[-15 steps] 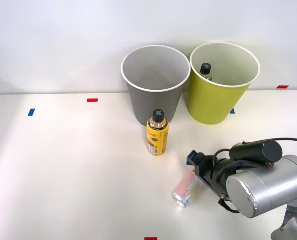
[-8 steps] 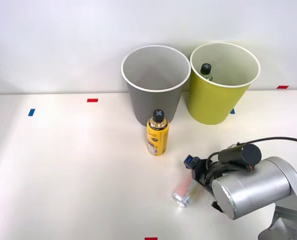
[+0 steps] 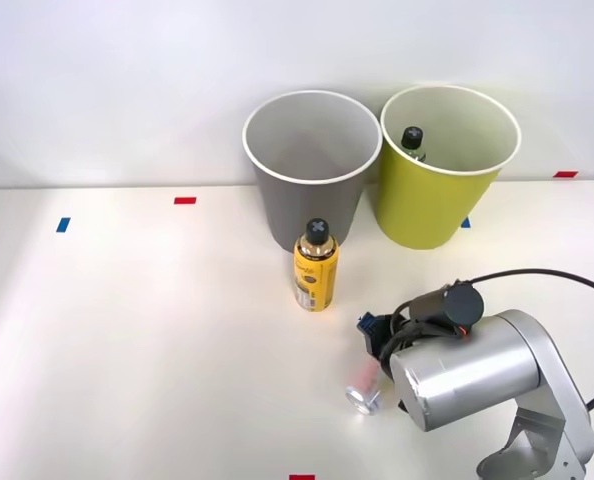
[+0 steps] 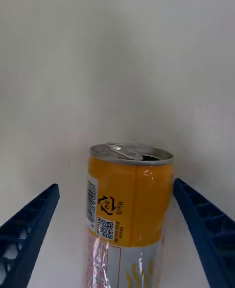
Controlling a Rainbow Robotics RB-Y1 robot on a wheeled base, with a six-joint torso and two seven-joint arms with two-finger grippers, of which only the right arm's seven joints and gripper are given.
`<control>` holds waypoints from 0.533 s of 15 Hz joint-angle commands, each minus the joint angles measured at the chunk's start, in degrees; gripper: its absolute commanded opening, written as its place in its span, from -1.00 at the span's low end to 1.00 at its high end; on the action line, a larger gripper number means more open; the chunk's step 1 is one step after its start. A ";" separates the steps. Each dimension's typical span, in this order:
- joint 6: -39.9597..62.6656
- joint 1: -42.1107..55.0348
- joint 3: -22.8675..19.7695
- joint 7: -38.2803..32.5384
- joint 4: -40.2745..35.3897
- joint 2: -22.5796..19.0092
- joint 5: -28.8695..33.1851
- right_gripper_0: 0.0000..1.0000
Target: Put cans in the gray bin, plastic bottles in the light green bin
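From the front, the slim silver can point(image 3: 363, 385) lies on its side on the white table point(image 3: 127, 330), at about five o'clock from the upright yellow bottle point(image 3: 316, 268) with its black cap. The right gripper point(image 3: 370, 342) reaches in from four o'clock, its blue fingers at the can's far end and the silver wrist housing just behind. The gray bin point(image 3: 311, 167) stands at twelve o'clock from the yellow bottle, the light green bin point(image 3: 446, 166) beside it toward one o'clock, with a dark-capped bottle point(image 3: 412, 140) already inside.

At the wrist, the can point(image 4: 128, 204) lies straight between the two ribbed fingers point(image 4: 27, 229), orange band and opened top pointing away. The gripper is spread wide and holds nothing; one finger nearly brushes the can's side, while the other stands well apart.

I'd say the grasp is about to be made. Done well, the hand would shift a touch toward the narrow-gap side to centre the can, and close gently, since a thin can may dent or roll. After that comes a clean lift, clear of the yellow bottle, to the gray bin.
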 commanded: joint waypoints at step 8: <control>-0.02 -0.74 0.04 2.01 -1.12 0.35 2.40 -1.00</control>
